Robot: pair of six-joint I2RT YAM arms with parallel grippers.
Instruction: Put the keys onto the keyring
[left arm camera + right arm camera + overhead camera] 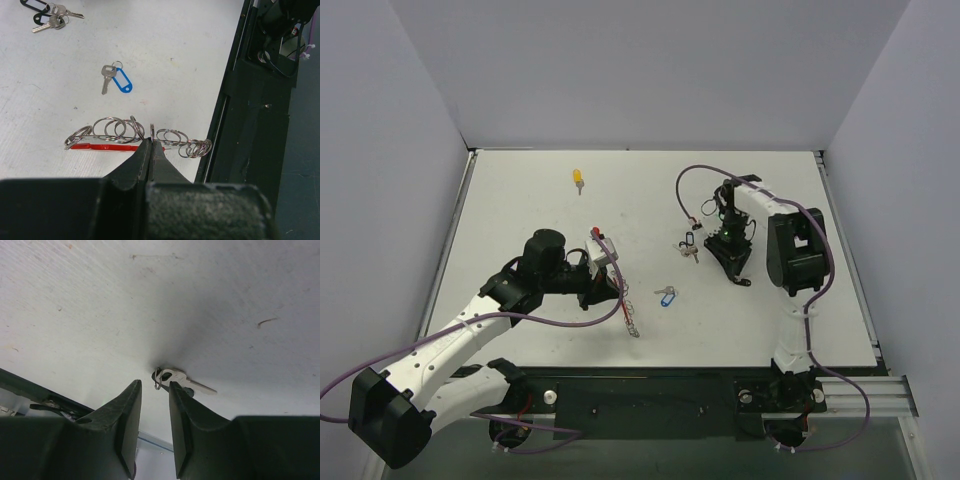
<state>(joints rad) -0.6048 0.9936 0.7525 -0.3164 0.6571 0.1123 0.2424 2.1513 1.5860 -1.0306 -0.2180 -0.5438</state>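
Observation:
My left gripper (151, 141) is shut on a silver ring of the keyring (125, 132), a thin wire loop with a red section (102, 147) and several strung silver rings, held well above the table near its front edge. In the top view the left gripper (617, 291) and the keyring (632, 325) are left of centre. A blue-tagged key (114, 79) (666, 294) lies loose. My right gripper (155, 390) (710, 243) is open, with its tips at a silver key with a black tag (175, 376). Two other black-tagged keys (688, 245) (47, 15) lie together. A yellow-tagged key (578, 178) lies far back.
The black front rail (250, 125) runs just right of the keyring in the left wrist view. Purple cables (690, 180) loop over both arms. The right arm's body (795, 250) stands at the right. White walls enclose the table on three sides.

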